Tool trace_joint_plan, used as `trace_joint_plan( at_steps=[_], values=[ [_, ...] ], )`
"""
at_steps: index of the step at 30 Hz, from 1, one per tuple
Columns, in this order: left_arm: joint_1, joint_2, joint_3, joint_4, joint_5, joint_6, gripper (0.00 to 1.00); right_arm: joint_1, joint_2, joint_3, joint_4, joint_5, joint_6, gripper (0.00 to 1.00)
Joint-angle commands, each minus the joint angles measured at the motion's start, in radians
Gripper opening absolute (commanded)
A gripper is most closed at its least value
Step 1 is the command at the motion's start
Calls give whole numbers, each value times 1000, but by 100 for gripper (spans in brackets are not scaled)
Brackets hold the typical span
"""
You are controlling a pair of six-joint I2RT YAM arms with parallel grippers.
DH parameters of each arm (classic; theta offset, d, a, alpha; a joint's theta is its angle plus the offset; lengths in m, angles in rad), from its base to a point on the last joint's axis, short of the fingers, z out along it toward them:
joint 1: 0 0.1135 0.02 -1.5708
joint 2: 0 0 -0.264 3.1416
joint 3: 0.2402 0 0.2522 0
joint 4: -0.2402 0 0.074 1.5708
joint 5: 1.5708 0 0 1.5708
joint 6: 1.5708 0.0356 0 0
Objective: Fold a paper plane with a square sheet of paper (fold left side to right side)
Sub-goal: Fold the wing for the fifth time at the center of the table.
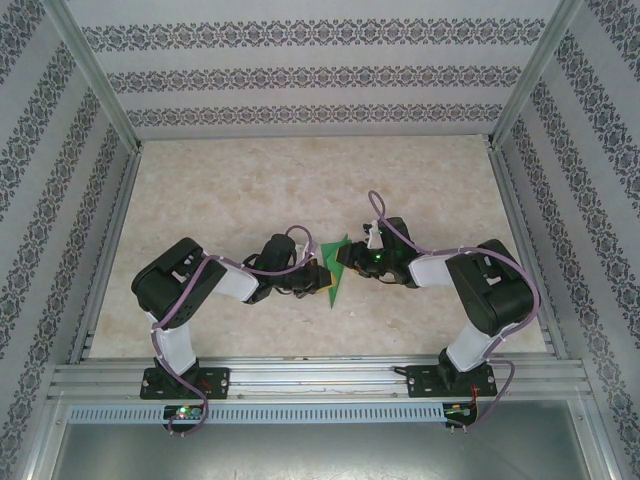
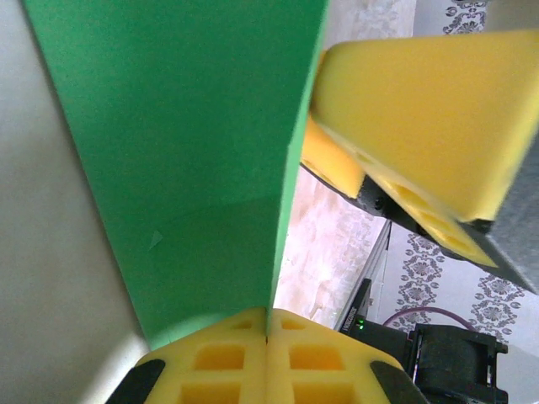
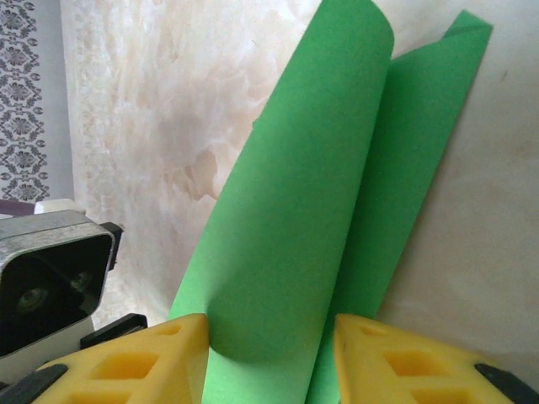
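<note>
Left hand (image 2: 268, 326) clamped on the paper (image 2: 185, 151), right hand (image 3: 269, 330) half-open astride its curl: line up edges before pressing the crease.

Lab robot cell: aluminium frame (image 1: 320, 375), patterned wall panels (image 1: 320, 70), marble-look tabletop (image 1: 300, 180)

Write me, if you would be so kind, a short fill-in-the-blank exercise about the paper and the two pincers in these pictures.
1. The colour of the paper between the two arms is ___.
2. The left pincer is ___ on the lower edge of the paper.
3. The right pincer stands ___, with the curled paper lying loose between its yellow fingertips.

Missing words: green; shut; open.
</note>
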Motion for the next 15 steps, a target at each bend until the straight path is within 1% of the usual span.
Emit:
trace_joint_plan(
  at_steps=[1,7,9,15],
  values=[
    [14,16,-13,64,21,-18,0,18,21,27,18,11,6,43],
    [14,27,-15,70,18,-23,0,29,37,46,-23,27,4,42],
    [14,28,-16,72,17,-26,2,32,47,55,-48,35,2,41],
    [21,14,-30,72,6,-26,14,38,79,67,-113,60,-5,39]
  ],
)
